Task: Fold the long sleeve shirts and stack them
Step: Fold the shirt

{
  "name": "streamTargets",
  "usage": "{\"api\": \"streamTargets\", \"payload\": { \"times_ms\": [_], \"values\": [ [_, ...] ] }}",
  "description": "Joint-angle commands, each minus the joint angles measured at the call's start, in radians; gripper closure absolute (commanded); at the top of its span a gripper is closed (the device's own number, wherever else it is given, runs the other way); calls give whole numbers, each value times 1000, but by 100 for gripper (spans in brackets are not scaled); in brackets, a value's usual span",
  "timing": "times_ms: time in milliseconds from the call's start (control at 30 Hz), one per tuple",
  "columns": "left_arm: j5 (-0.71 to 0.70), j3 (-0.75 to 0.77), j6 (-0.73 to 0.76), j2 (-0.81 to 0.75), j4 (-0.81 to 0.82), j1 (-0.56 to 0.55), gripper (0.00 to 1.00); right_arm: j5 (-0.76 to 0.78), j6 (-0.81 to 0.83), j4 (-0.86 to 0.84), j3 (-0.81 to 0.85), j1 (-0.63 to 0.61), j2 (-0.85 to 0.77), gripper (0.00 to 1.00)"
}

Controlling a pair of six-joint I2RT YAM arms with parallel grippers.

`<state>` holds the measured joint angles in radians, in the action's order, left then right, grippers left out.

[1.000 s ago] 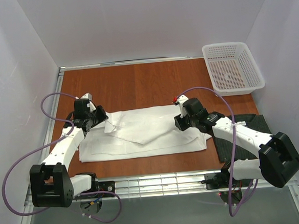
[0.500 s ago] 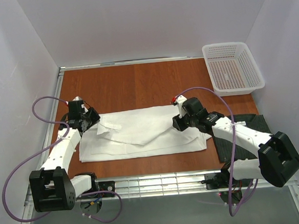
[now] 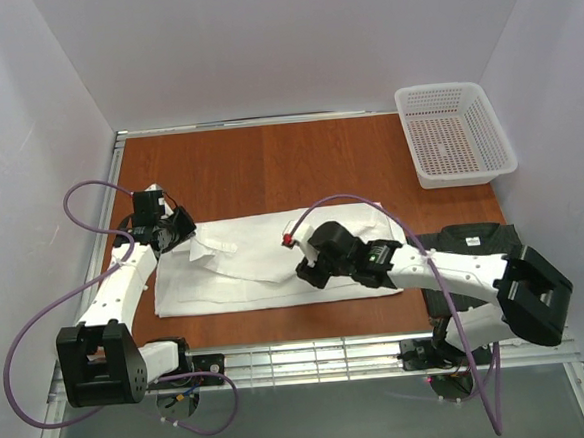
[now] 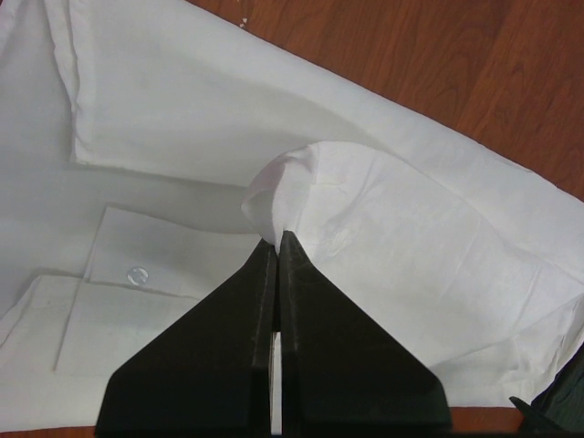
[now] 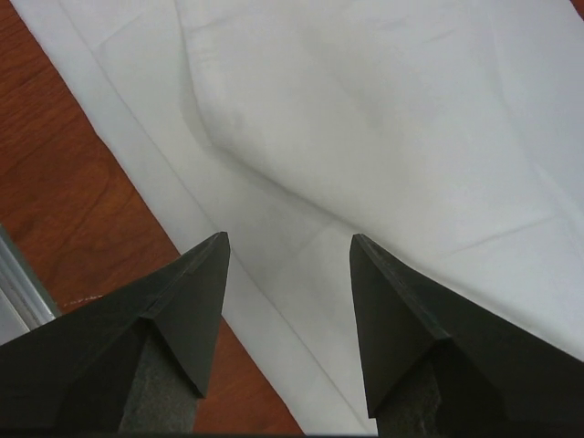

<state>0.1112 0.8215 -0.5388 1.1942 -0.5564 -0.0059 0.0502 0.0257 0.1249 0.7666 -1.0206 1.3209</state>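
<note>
Where the white shirt [image 3: 246,274] lies spread flat across the near middle of the wooden table [image 3: 268,165], the left gripper [image 3: 170,231] sits at its left end with its 2 fingers pressed together on a small fold of the white cloth. In the left wrist view the pinched cloth bulges up into a rounded loop just past the fingertips, and 1 clear button [image 4: 138,274] shows on a stitched band to the left of them. The right gripper [image 3: 311,274] hangs over the shirt's near middle, its arm reaching in low from the right, and its 2 fingers [image 5: 196,301] stand spread apart, holding nothing. In the right wrist view flat white fabric with a soft crease lies below the gap, with the shirt's edge and a strip of bare wood to the left. Whether those fingertips touch the cloth cannot be told. The dark shirt [image 3: 474,238] lies on the table at the right, just beside the white shirt's right end and partly covered by the right arm. A white mesh basket [image 3: 456,132] stands in the far right corner, well apart from both shirts. A purple cable [image 3: 89,188] loops off the left arm.
</note>
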Motion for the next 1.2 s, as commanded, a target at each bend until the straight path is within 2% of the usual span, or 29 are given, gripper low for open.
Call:
{"api": "streamTargets", "payload": {
  "times_ms": [0, 133, 400, 733, 867, 1000, 1167],
  "values": [
    [-8, 14, 14, -16, -28, 4, 100, 140, 91, -51, 105, -91, 86, 50],
    [-24, 30, 17, -5, -42, 4, 100, 249, 152, -50, 186, -189, 234, 49],
    [-27, 39, 17, -2, -51, 4, 100, 398, 246, -51, 303, -272, 415, 50],
    [-39, 50, 20, 11, -56, 3, 100, 510, 322, -50, 341, -323, 503, 51],
    [-45, 56, 19, 15, -59, 4, 100, 554, 341, -50, 344, -325, 524, 55],
    [-62, 67, 23, 21, -63, 4, 100, 557, 350, -50, 339, -332, 523, 84],
    [-99, 71, 20, 36, -56, 4, 100, 525, 350, -48, 320, -342, 477, 98]
  ]
}}
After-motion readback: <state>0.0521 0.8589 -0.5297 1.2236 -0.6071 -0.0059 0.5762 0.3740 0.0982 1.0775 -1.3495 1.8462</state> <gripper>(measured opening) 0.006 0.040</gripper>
